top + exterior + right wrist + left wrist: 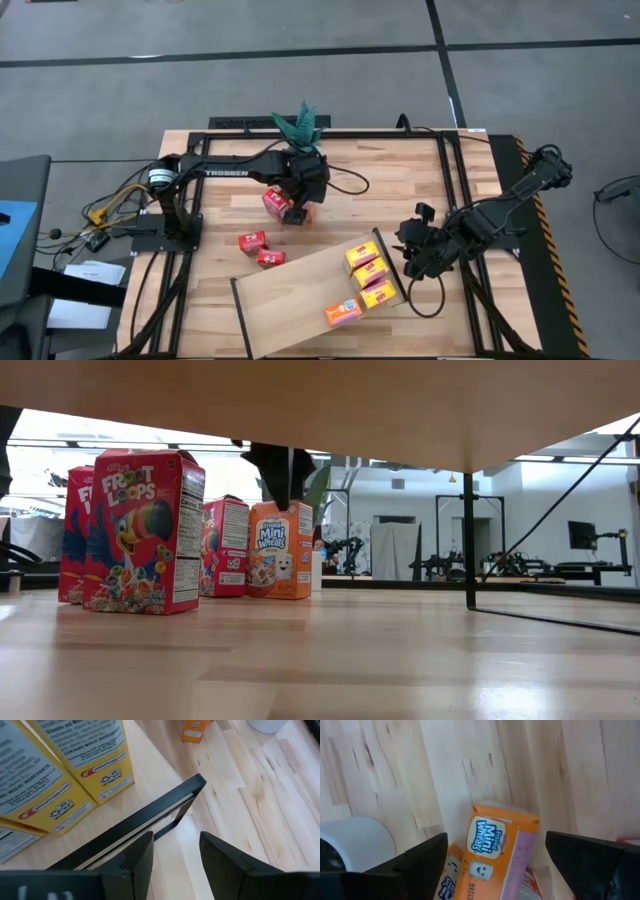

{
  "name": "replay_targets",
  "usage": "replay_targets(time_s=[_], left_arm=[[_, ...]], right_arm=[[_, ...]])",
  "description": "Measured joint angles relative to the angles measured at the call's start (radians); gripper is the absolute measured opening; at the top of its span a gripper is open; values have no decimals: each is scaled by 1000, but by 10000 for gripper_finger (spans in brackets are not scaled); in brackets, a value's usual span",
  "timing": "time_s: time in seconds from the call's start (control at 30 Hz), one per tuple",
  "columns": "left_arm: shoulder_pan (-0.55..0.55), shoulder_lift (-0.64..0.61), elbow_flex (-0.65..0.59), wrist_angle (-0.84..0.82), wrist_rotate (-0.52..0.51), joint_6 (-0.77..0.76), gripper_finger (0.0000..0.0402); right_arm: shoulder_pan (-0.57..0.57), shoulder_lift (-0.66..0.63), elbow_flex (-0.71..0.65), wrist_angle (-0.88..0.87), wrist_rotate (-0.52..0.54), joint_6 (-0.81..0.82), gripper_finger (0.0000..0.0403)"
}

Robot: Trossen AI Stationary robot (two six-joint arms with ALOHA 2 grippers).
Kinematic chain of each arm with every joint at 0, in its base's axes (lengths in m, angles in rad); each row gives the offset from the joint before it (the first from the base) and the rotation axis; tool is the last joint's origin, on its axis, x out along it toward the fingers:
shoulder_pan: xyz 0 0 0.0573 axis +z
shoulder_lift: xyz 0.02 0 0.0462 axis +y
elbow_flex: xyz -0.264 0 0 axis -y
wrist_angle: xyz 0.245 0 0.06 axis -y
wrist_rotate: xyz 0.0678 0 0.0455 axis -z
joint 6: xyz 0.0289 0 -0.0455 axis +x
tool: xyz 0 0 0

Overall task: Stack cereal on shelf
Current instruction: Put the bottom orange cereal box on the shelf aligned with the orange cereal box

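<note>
Cardboard is what we deal in here: small rectangular boxes with glossy printed faces, on a pale slatted wooden table [400, 170].

Starting at the left, two red boxes [260, 249] lie on the table just off the shelf's near corner. Above them our left gripper [296, 205] hangs over an orange Mini-Wheats box [495, 855] that stands upright with red boxes beside it. In the left wrist view its fingers [415, 862] are spread wide on either side of the box top, touching neither face. We judge this to be the reach for a pick, with the grasp not yet made. The next move, as we read it, calls for lowering until the pads bracket the narrow sides, then closing gently, since thin card will buckle under a hard squeeze.

Further right lies the shelf [300, 295], a flat light-wood board set at a slant and raised above the table on thin black metal frames at its short ends. Three yellow boxes [370, 268] sit in a row against its right frame [150, 820], and an orange box [342, 312] lies on the board nearer the front edge.

At the far right our right gripper [418, 255] waits just outside that frame, fingers [135, 855] partly apart and holding nothing. So some boxes are on the board, and several are left.
</note>
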State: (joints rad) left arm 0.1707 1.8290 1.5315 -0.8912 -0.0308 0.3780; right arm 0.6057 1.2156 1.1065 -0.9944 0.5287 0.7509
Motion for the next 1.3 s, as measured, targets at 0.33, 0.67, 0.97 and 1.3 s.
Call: replay_targets(time_s=[0.33,0.67,0.97,1.3], left_arm=[[-8,0,-32,19,-1,-40,327],[-8,0,-23,2,-2,-78,327],[-12,0,-23,0,-65,-39,311],[-19,0,-23,0,-56,-41,211]], right_arm=[[0,0,0,0,-5,0,183],[0,0,0,0,-5,0,178],[0,0,0,1,-5,0,180],[0,0,0,0,-5,0,171]])
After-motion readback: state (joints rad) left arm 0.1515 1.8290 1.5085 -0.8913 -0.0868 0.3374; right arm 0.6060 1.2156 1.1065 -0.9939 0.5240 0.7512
